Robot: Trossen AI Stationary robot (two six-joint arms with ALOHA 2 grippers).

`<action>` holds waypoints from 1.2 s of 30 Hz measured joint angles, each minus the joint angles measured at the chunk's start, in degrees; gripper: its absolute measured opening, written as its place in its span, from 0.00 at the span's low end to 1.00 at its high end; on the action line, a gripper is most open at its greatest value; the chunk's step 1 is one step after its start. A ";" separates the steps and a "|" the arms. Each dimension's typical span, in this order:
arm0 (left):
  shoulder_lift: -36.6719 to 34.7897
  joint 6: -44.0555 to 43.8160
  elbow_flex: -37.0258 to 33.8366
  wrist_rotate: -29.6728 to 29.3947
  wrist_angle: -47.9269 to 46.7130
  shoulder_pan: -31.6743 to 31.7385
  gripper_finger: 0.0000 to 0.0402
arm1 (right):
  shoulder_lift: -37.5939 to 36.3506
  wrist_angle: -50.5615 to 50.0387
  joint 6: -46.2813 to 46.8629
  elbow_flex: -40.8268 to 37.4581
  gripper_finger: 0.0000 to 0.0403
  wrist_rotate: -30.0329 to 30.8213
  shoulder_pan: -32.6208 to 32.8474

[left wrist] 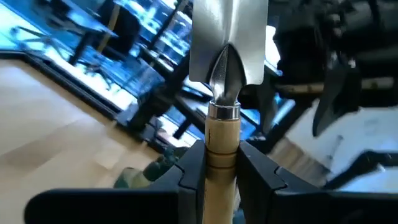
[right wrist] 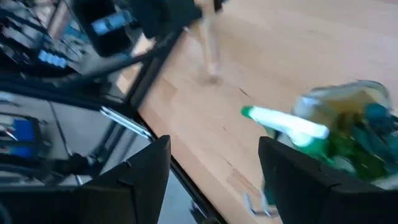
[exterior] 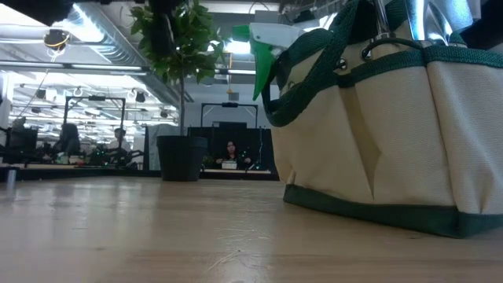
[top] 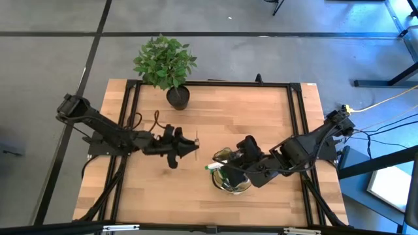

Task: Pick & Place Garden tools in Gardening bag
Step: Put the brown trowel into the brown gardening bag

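Low view: gardening bag point(exterior: 409, 141) cut off; grippers not vis.

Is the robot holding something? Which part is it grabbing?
Yes. The left gripper pinches a wooden-handled metal trowel by its wooden handle, just below the metal collar. The right gripper is open, holding nothing.

Bright overhead light, blurred wrist views

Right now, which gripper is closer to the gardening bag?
Right. The right gripper hangs open over the gardening bag. The left gripper is off to the bag's left above bare table, clamped on a wooden-handled trowel.
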 joint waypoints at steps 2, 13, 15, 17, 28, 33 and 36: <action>0.01 0.83 0.00 4.39 1.77 0.91 0.14 | 0.00 2.84 0.04 -0.80 0.61 0.61 -0.61; 0.24 0.44 0.19 8.03 6.50 -2.27 0.14 | 0.00 16.09 -8.91 -1.71 0.61 -2.58 -2.67; 1.01 1.00 0.20 4.08 6.15 -4.37 0.14 | 0.00 17.15 -10.42 -1.71 0.61 -2.74 -2.63; 2.50 1.21 0.49 -0.13 6.09 -6.54 0.14 | 0.00 17.70 -11.71 -1.71 0.61 -3.24 -2.59; 22.06 9.71 15.41 -16.61 6.03 -14.27 0.14 | 0.02 17.01 -13.81 -1.71 0.61 -7.21 -1.49; 29.40 10.00 20.14 -21.47 6.13 -14.27 0.14 | 0.00 17.01 -13.84 -1.71 0.61 -8.86 -1.45; 31.87 9.72 20.59 -24.99 6.09 -14.44 0.14 | 0.00 17.05 -13.55 -1.71 0.61 -10.29 -1.37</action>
